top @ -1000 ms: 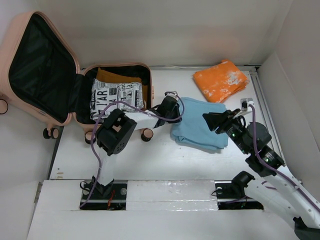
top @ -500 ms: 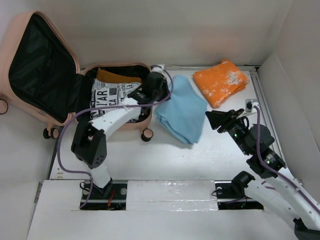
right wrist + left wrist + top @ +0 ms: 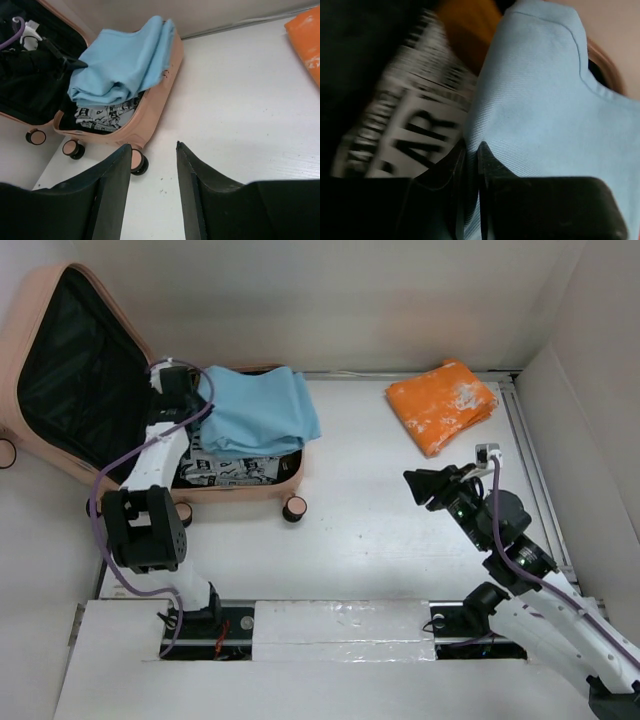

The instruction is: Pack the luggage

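Left claw (image 3: 468, 155) pinches the blue cloth (image 3: 255, 415) shut, hanging it over the open luggage (image 3: 250, 490) at the tabletop's (image 3: 380, 530) far left, likely to drop onto the printed cloth (image 3: 235, 468). One corner overhangs the luggage's right rim. Right of the luggage, the right claw (image 3: 152, 150) hovers half-spread and empty, open tabletop between.

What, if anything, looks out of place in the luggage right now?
The blue cloth is bunched and is held askew above the printed cloth, with one corner hanging over the right rim of the luggage rather than inside. The left gripper is shut on its edge. Nothing looks spilled or damaged.
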`<action>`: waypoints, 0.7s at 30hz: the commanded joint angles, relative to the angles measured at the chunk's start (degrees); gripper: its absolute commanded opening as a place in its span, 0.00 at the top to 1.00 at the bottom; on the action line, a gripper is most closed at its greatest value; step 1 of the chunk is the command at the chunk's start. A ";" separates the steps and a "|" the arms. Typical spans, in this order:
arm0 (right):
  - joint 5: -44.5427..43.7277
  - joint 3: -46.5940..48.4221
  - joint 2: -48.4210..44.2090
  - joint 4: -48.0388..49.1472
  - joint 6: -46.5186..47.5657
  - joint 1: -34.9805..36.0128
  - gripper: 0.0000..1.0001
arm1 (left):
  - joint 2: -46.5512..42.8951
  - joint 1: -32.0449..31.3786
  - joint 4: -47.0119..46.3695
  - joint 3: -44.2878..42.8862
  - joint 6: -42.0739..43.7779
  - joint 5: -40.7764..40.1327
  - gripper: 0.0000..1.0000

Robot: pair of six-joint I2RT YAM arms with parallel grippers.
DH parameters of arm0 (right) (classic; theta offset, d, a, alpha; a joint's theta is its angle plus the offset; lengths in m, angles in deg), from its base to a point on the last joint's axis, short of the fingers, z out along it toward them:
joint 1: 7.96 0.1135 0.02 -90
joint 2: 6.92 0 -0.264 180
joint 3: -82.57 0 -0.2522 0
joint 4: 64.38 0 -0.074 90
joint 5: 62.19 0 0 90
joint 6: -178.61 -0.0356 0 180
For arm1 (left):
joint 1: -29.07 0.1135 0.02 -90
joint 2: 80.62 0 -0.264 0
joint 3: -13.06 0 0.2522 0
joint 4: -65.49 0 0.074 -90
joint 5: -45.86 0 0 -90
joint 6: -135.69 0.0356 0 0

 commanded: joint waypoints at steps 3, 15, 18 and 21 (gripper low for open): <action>1.12 0.13 0.51 3.98 0.67 0.64 0.53 | 3.31 7.08 -2.43 -1.37 1.48 -8.65 1.00; 1.65 -0.40 1.56 3.98 0.67 0.64 0.38 | -1.33 4.29 4.52 -6.91 2.17 -19.91 0.57; 1.65 -0.40 2.96 4.50 0.67 0.64 0.27 | -6.41 -5.16 1.36 -7.43 4.36 -21.32 0.52; 1.04 0.74 3.49 4.50 0.67 0.64 0.20 | -7.92 -17.81 -1.71 -8.93 5.77 -22.47 0.50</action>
